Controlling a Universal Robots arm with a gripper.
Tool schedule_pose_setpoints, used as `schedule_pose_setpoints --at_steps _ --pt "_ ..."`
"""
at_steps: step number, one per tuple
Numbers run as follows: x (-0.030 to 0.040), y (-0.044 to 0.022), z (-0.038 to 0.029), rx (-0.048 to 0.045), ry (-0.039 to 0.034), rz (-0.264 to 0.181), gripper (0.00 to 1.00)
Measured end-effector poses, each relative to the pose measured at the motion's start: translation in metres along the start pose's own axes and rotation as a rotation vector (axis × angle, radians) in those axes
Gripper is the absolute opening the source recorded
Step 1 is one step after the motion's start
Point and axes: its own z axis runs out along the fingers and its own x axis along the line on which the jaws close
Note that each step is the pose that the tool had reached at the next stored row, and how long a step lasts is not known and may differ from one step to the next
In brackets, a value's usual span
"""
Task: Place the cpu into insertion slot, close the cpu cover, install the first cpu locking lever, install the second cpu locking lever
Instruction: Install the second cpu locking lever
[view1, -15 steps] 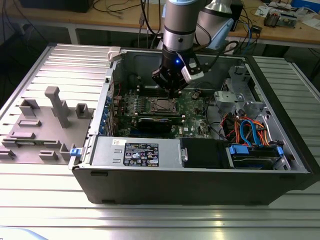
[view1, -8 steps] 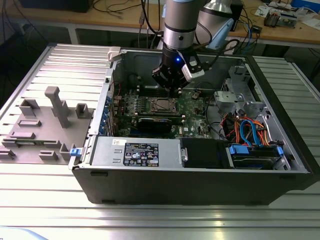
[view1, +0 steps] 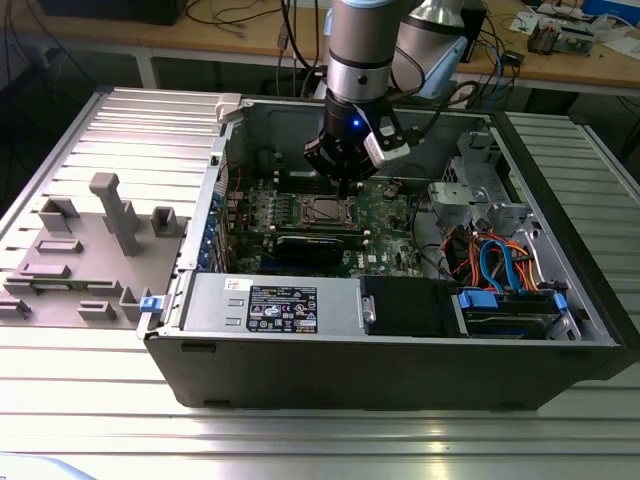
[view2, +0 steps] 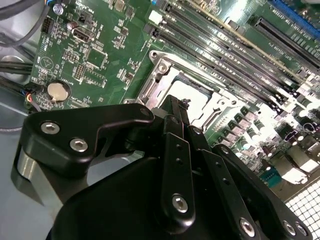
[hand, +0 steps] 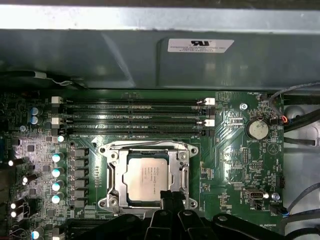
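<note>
1 cpu (hand: 148, 179) seated, gripper (hand: 170, 196) at edge

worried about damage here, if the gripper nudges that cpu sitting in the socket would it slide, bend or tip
The cpu looks like a flat, rigid metal-topped square, so it would probably not bend or tip. It lies inside the cpu cover frame, which likely stops sliding. The gripper is at its edge; the socket parts under it may be delicate.

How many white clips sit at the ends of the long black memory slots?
4. Two white clips are at the ends of the long black memory slots nearer the round silver coin battery; two at the opposite ends. Others may be hidden.
</note>
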Motion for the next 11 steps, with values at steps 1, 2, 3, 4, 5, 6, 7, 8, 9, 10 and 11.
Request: schedule_pose_setpoints --at_steps 1,2,3,4,5,6,7,8,9,10,11 --pt "0.0 -0.0017 0.0 0.0 0.0 0.0 0.11" --pt "0.0 -0.0027 0.0 0.0001 0.0 0.0 0.11" --pt "0.0 -0.0038 0.0 0.0001 0.0 0.0 0.11" --pt "0.0 -0.0056 0.0 0.0 0.0 0.0 0.11" --pt "0.0001 -0.0072 0.0 0.0 -0.0001 0.0 0.11" --pt "0.0001 -0.0081 0.0 0.0 0.0 0.0 0.11" --pt "0.0001 -0.0092 0.0 -0.0001 0.0 0.0 0.11" --pt "0.0001 -0.0096 0.0001 -0.0001 -0.0002 0.0 0.11" --pt "0.0001 -0.0096 0.0 -0.0001 -0.0001 0.0 0.11" --pt "0.0001 -0.0098 0.0 0.0001 0.0 0.0 0.11" --pt "0.0001 -0.0098 0.0 0.0004 0.0 0.0 0.11"
